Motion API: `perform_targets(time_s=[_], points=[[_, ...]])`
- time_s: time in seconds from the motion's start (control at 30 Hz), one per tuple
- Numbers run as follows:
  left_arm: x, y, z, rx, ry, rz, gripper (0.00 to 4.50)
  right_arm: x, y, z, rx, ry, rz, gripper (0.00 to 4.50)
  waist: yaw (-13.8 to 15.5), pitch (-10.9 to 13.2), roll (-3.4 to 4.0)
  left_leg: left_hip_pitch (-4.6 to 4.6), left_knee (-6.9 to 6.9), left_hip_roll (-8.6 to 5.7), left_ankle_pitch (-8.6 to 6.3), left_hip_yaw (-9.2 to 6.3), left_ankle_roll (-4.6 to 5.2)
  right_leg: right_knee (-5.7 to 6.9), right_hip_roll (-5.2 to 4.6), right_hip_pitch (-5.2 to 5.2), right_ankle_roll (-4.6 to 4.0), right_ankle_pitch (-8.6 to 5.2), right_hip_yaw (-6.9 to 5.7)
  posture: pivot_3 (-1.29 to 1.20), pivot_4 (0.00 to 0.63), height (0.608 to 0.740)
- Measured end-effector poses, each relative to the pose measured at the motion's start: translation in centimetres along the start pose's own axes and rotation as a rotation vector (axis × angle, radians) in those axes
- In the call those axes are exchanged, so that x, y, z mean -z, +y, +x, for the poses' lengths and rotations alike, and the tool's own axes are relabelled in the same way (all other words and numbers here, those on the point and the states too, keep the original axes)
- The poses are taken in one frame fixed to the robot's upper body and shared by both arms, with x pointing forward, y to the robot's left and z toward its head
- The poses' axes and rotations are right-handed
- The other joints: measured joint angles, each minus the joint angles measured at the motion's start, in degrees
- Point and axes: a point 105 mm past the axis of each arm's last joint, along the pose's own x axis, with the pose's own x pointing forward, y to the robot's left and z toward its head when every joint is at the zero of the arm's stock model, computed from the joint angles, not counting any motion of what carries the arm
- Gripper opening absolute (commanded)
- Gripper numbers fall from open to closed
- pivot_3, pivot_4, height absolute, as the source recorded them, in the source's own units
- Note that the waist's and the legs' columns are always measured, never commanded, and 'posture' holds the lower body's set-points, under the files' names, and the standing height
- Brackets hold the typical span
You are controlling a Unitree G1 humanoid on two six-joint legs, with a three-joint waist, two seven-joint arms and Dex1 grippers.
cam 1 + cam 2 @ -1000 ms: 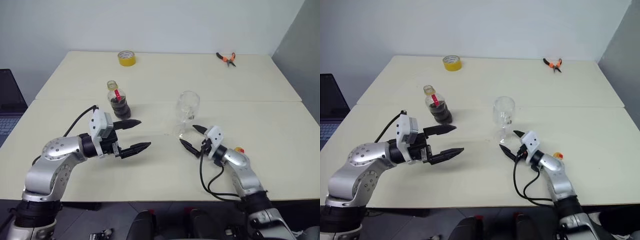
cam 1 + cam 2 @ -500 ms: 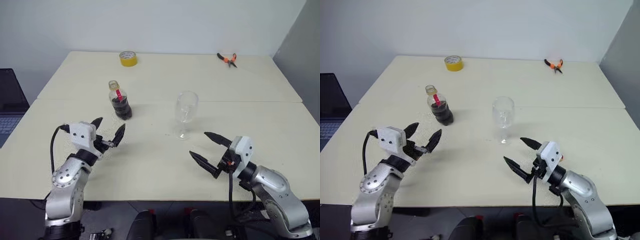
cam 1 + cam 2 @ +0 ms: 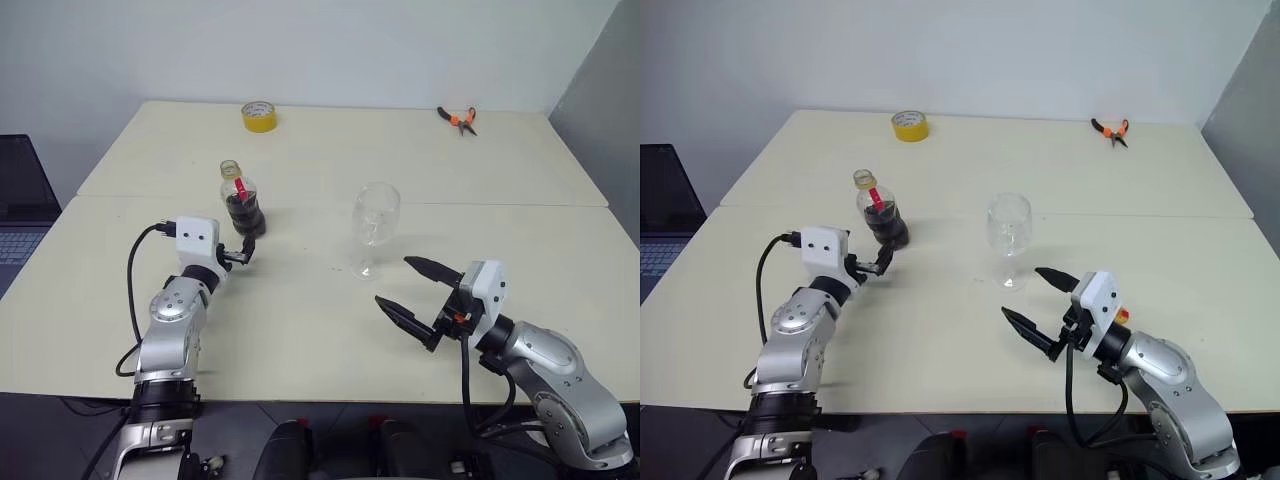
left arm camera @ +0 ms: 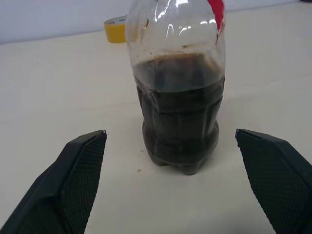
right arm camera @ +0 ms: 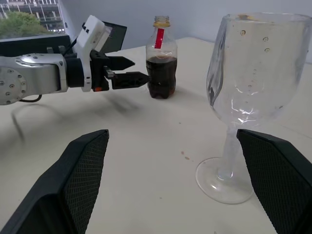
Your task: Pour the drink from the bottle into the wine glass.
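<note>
Both tools gape empty; left tool (image 3: 243,251) partly hides the bottle (image 3: 241,203) base

bottle (image 3: 241,199) upright, half-full dark drink (image 4: 179,122); wine glass (image 3: 375,226) upright, empty.

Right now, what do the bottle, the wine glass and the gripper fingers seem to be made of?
The bottle: probably thin clear plastic, glossy, with moulded ribs and soft highlights. The wine glass: clear and shiny, with droplets on the bowl; glass or hard plastic, the look leaves it open. The left gripper fingers: matte black with a fine cross-hatched texture, likely rubber or plastic.
</note>
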Motion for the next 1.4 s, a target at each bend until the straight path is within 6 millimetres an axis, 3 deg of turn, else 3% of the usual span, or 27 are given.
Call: perform_targets(time_s=[0.3, 0.63, 0.87, 0.97, 1.2, 1.4], points=[[-1.2, -0.7, 3.2, 0.064, -0.034, 0.003, 4.50, -2.4, 0.8, 0.4, -0.058, -0.046, -0.053, 4.48, 0.5, 0.0, -0.02, -0.03, 0.04, -0.02, 0.00, 0.00, -0.01, -0.04, -0.01, 0.01, 0.01, 0.00, -0.02, 0.00, 0.150, 0.740], [-0.9, -1.1, 4.5, 0.083, -0.019, 0.018, 4.50, -3.9, 1.5, 0.5, -0.094, -0.057, -0.086, 4.48, 0.5, 0.0, -0.03, -0.05, 0.06, -0.02, 0.01, -0.02, -0.01, -0.03, -0.01, 0.00, 0.01, 0.01, -0.05, 0.00, 0.150, 0.740], [-0.6, -1.3, 4.8, 0.091, -0.019, 0.016, 4.50, -3.7, 1.4, 0.4, -0.091, -0.043, -0.086, 4.48, 0.5, 0.0, -0.03, -0.05, 0.05, -0.01, 0.01, -0.02, -0.02, -0.01, 0.00, -0.01, 0.01, 0.01, -0.05, 0.00, 0.150, 0.740], [-0.6, -1.3, 4.9, 0.092, -0.019, 0.013, 3.91, -3.8, 1.4, 0.4, -0.088, -0.043, -0.087, 4.50, 0.5, 0.0, -0.03, -0.05, 0.06, -0.02, 0.01, -0.02, -0.02, -0.01, -0.01, -0.01, 0.01, 0.01, -0.05, 0.00, 0.150, 0.740], [-0.6, -1.6, 5.2, 0.096, -0.024, 0.004, 1.91, -3.8, 1.3, 0.4, -0.080, -0.041, -0.088, 4.50, 0.5, 0.0, -0.03, -0.05, 0.06, -0.02, 0.01, -0.02, -0.02, -0.02, -0.01, 0.00, 0.01, 0.01, -0.05, 0.00, 0.150, 0.740], [-0.5, -1.8, 5.2, 0.109, -0.023, -0.001, 1.05, -3.8, 1.3, 0.4, -0.081, -0.041, -0.088, 4.50, 0.5, 0.0, -0.03, -0.05, 0.07, -0.02, 0.01, -0.02, -0.02, -0.01, -0.01, 0.00, 0.01, 0.01, -0.05, 0.00, 0.150, 0.740]])
